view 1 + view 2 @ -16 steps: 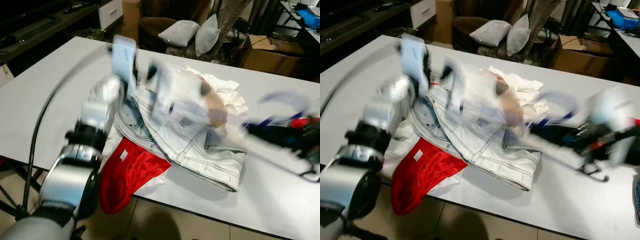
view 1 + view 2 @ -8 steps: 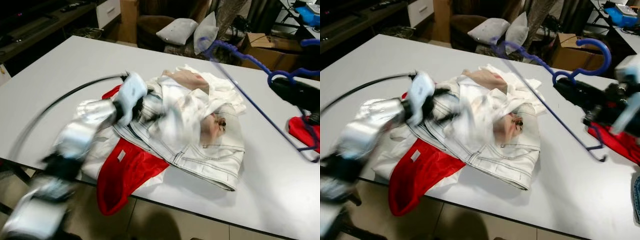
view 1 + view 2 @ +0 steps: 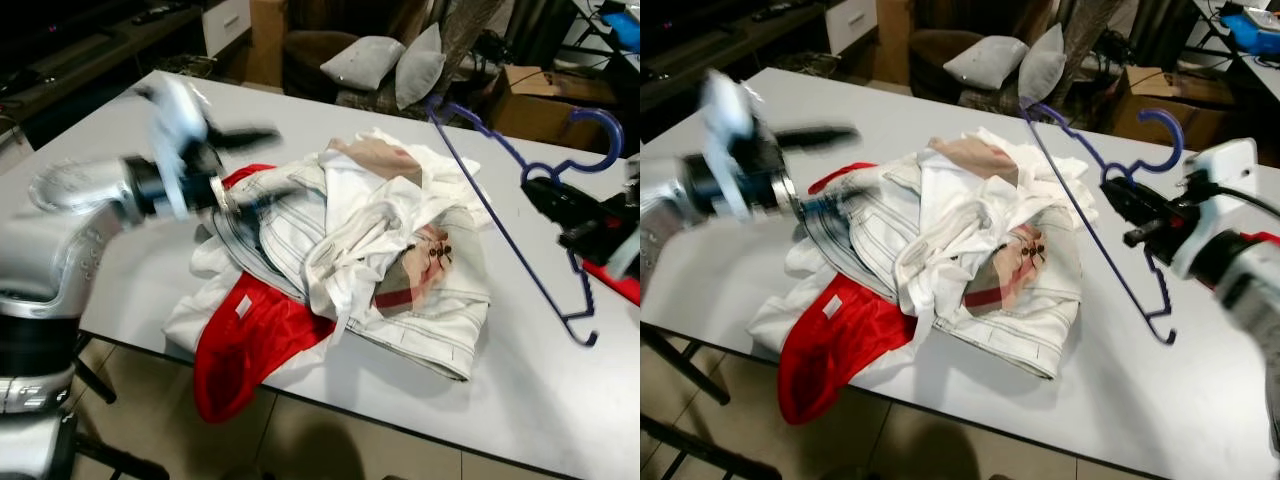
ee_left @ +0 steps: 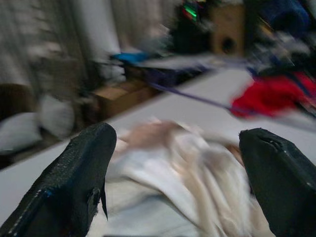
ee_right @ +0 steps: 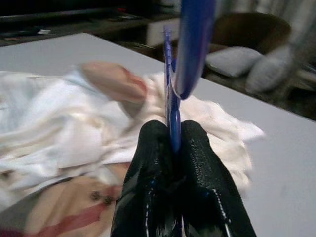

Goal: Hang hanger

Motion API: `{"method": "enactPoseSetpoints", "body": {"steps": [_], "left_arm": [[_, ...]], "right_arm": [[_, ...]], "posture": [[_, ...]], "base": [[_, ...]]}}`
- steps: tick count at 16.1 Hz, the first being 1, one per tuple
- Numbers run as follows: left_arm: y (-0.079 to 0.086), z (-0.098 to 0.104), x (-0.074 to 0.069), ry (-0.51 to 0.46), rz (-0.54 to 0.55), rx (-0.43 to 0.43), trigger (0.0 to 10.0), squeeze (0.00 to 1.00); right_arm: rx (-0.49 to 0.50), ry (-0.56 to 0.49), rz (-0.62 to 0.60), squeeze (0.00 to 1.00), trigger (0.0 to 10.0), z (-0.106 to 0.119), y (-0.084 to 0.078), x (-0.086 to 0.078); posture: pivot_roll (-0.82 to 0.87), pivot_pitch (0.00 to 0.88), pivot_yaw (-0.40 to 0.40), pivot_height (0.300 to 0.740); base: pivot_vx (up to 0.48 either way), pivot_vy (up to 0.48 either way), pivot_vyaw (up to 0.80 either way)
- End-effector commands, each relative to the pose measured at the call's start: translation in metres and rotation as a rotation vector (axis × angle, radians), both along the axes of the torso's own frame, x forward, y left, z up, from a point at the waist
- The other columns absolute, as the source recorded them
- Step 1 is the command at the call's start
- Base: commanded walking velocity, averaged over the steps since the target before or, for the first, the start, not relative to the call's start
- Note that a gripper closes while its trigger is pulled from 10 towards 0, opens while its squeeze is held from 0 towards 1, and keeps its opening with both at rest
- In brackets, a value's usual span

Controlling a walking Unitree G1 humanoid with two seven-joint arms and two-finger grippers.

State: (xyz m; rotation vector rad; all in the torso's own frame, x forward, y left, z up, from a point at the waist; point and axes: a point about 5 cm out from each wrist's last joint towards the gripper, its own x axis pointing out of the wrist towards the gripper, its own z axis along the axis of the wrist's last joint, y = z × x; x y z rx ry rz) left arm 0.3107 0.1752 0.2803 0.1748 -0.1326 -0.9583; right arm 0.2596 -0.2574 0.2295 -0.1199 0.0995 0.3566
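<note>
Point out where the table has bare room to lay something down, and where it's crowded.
Bare tabletop lies left of the clothes pile, behind the open left gripper. Another bare patch lies beyond the pile's near right corner, below the blue hanger clamped in the right gripper. The middle is crowded.

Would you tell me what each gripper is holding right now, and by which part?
The right gripper pinches the blue hanger at the neck below its hook; the left gripper holds nothing.

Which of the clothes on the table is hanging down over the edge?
The red garment. It droops past the white table's near edge, while the light denim piece and the white clothes lie fully on top.
</note>
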Motion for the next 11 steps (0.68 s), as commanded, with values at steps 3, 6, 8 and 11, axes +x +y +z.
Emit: {"method": "enactPoseSetpoints", "body": {"steps": [3,6,8,11], "left_arm": [[0.002,0.006,0.023,-0.139,0.427,-0.094,10.0,0.0],[-0.033,-0.029,0.007,-0.05,0.473,-0.135,10.0,0.0],[-0.048,-0.061,-0.002,0.015,0.515,-0.115,10.0,0.0],[-0.064,-0.09,-0.01,0.064,0.587,-0.13,10.0,0.0]], "right_arm": [[0.029,-0.093,-0.277,0.0,10.0,0.003,-0.002,0.008],[0.031,-0.064,-0.346,0.0,10.0,-0.017,0.024,-0.005],[-0.016,-0.026,-0.358,0.0,10.0,-0.027,0.041,-0.011],[-0.042,-0.036,-0.391,0.0,10.0,-0.03,0.04,-0.014]], "posture": [[-0.03,0.0,-0.047,0.74],[-0.04,0.0,-0.041,0.74],[-0.07,0.0,-0.036,0.74],[-0.09,0.0,-0.045,0.74]], "base": [[0.0,0.0,0.0],[0.0,0.0,0.0],[0.0,-0.33,0.0],[0.0,-0.48,0.0]]}}
